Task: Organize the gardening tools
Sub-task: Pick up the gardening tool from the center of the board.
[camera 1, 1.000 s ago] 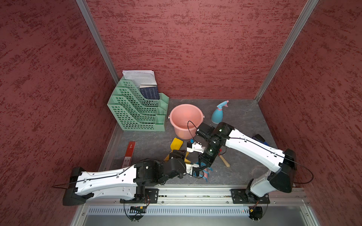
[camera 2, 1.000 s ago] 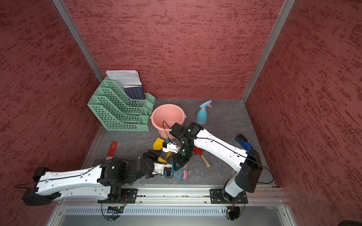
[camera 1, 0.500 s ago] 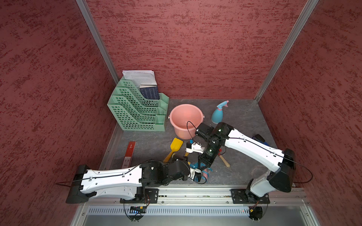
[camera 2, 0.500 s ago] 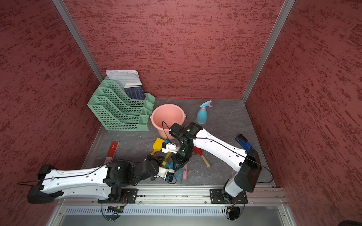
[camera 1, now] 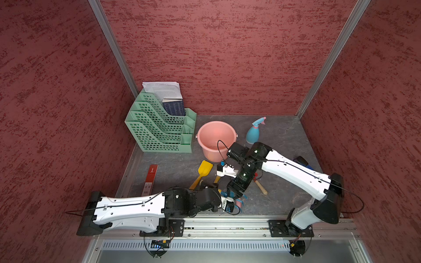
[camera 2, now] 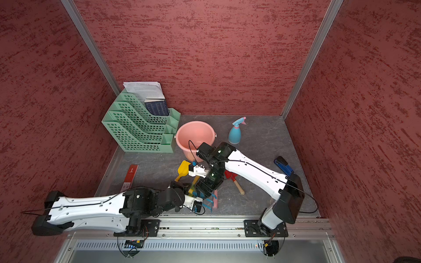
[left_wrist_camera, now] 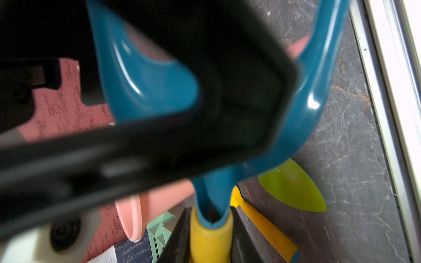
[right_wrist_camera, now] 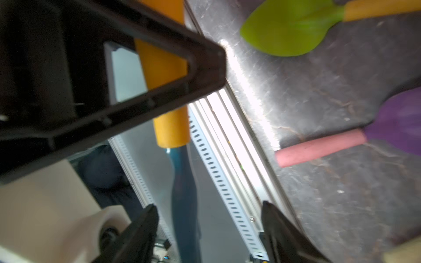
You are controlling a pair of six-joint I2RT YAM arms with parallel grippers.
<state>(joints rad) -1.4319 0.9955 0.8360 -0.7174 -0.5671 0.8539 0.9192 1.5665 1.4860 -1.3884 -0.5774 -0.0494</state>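
Observation:
The blue fork-rake is held near the table's front edge. My left gripper is shut on its yellow handle. My right gripper stands open, its jaws wide apart on either side of the rake's blue neck without touching it. On the table beneath lie the green trowel and the purple shovel with its pink handle. The yellow shovel and red shovel lie beside the arms. The spray bottle stands at the back.
A pink bucket stands behind the tools, with a green file organizer to its left. A red strip lies at the left edge and a blue-and-black stapler-like object at the right. The metal rail borders the front.
My left arm reached in and its gripper shut on the rake's yellow handle. My right gripper, shut on the rake before, has now opened.

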